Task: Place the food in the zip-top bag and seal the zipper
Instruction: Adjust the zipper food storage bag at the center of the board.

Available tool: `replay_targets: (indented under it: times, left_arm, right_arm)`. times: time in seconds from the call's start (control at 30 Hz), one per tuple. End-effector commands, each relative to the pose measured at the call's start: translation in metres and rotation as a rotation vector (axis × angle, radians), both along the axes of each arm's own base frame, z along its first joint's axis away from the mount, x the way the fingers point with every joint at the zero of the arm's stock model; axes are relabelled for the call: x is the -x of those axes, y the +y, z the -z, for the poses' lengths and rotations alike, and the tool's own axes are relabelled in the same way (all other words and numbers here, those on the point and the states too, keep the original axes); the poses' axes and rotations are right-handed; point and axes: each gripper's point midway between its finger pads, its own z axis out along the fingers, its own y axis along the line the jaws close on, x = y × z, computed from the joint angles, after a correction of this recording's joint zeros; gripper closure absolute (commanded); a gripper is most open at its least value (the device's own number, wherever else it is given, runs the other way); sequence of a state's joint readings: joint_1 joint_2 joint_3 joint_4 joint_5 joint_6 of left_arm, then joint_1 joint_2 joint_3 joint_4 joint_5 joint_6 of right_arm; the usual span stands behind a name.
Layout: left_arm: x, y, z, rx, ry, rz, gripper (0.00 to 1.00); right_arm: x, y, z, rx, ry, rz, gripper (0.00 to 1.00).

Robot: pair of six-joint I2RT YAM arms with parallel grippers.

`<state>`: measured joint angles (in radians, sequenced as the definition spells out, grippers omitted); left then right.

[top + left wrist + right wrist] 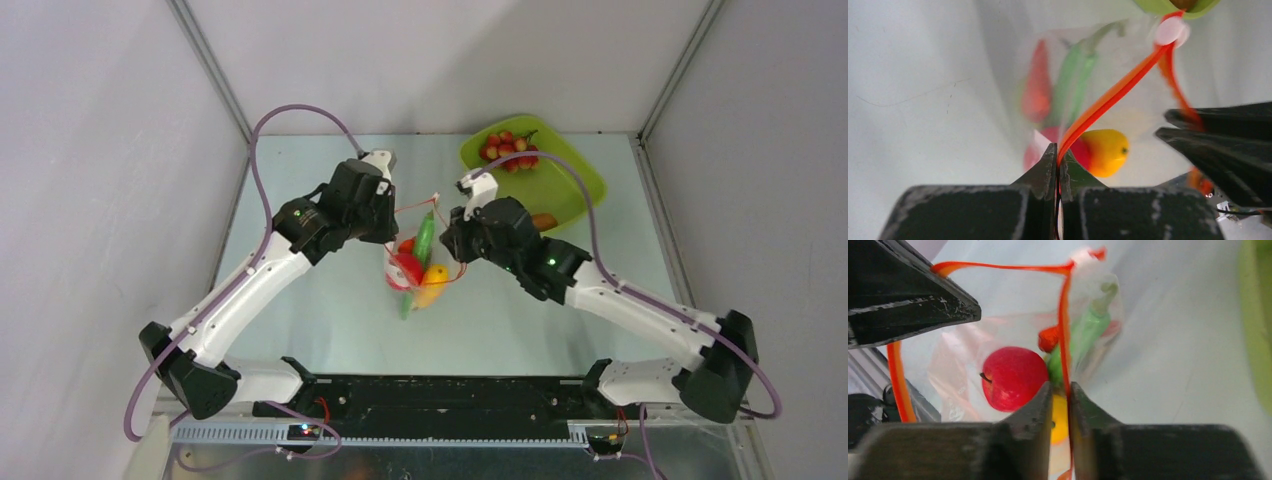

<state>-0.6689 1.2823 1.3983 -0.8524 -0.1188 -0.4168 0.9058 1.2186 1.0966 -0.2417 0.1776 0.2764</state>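
Note:
The clear zip-top bag [420, 270] hangs between my two grippers above the table. Inside it are a red apple [1010, 377], an orange mango [1105, 150], a green pepper [425, 238] and a small red-orange piece [1049, 337]. My left gripper [1058, 152] is shut on the orange-red zipper [1113, 97]; the white slider tab [1170, 30] sits at the strip's far end. My right gripper [1060, 387] stands slightly open, with the zipper [1064, 330] running through the gap against one finger. In the top view the left gripper [390, 215] and right gripper [452, 240] flank the bag's mouth.
A lime-green tray [575, 185] stands at the back right with red grapes [508, 148] and a brown-orange piece [545, 221] at its near edge. White walls and metal frame posts close in the table at the back and sides.

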Motion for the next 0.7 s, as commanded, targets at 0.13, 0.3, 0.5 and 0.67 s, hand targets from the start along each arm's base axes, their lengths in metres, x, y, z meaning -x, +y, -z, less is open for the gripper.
replay_targets:
  times: [0.13, 0.3, 0.5, 0.67]
  left_arm:
    - [-0.003, -0.001, -0.014, 0.043, -0.069, 0.014, 0.95]
    - [-0.009, 0.002, -0.010, 0.038, -0.083, -0.012, 0.96]
    - [-0.023, 0.006, -0.004, 0.080, -0.067, -0.050, 0.96]
    - [-0.033, 0.005, 0.001, 0.138, -0.060, -0.053, 0.96]
  right_arm:
    - [-0.018, 0.011, -0.023, -0.137, 0.008, -0.050, 0.23]
    - [-0.048, -0.039, -0.032, -0.157, 0.006, 0.047, 0.01]
    - [-0.113, -0.123, -0.003, -0.112, 0.059, 0.334, 0.01]
    - [-0.168, -0.166, 0.031, -0.159, 0.141, 0.503, 0.00]
